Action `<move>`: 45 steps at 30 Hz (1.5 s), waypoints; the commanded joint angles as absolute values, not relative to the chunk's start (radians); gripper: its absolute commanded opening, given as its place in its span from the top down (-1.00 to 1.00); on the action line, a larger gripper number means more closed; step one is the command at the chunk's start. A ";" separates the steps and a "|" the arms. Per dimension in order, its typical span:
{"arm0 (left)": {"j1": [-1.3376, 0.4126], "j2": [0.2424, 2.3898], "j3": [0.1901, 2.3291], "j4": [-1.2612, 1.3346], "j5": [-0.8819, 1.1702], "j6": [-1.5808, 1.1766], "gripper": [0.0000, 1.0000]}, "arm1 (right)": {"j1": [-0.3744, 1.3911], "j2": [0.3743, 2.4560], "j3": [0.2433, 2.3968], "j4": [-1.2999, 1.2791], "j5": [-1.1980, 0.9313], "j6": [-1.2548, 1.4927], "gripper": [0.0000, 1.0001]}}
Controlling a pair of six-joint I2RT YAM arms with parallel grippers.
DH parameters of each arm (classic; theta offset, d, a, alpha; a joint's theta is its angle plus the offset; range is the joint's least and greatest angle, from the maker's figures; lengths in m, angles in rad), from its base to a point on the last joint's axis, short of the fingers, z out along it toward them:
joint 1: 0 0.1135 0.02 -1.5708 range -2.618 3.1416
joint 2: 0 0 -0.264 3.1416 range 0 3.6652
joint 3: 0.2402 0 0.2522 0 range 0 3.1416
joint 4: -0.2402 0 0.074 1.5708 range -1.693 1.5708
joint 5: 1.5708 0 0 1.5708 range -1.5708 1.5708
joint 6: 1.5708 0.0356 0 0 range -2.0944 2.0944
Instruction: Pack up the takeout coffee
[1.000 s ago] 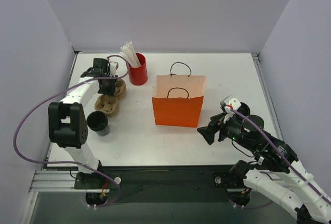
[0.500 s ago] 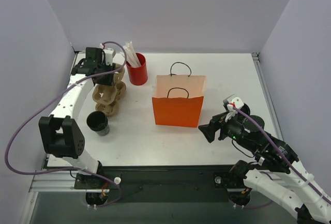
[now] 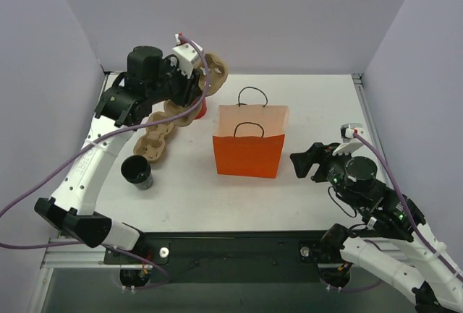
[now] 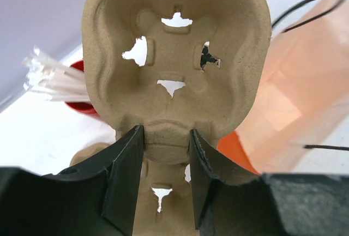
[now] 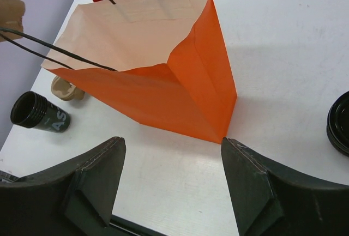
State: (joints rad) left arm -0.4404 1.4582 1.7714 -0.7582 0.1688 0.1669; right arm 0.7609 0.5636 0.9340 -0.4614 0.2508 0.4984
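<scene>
Left gripper (image 4: pixel 163 138): fingers shut tight on the narrow middle of a cardboard cup tray (image 4: pixel 174 56), held in the air at far left. Right gripper (image 5: pixel 172 149): wide open, empty, near right of the orange bag (image 3: pixel 249 147). Coffee cup (image 3: pixel 137 172): standing near left beside the spare trays (image 3: pixel 153 139). Second cup (image 5: pixel 340 122): only its lid edge shows, right of the bag.

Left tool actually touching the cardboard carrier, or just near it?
Touching. The left wrist view shows the left tool with both fingers pressed against the sides of the cardboard carrier, no gap visible.
</scene>
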 commanded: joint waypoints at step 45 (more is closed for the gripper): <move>-0.706 1.382 1.631 -0.426 0.538 0.276 0.29 | 0.765 0.647 1.098 -0.456 0.497 0.750 -0.33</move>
State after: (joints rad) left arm -0.6819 1.4166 1.6215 -0.4557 0.5888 0.2737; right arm 0.7609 0.6964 1.0786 -0.4767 0.4500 0.7128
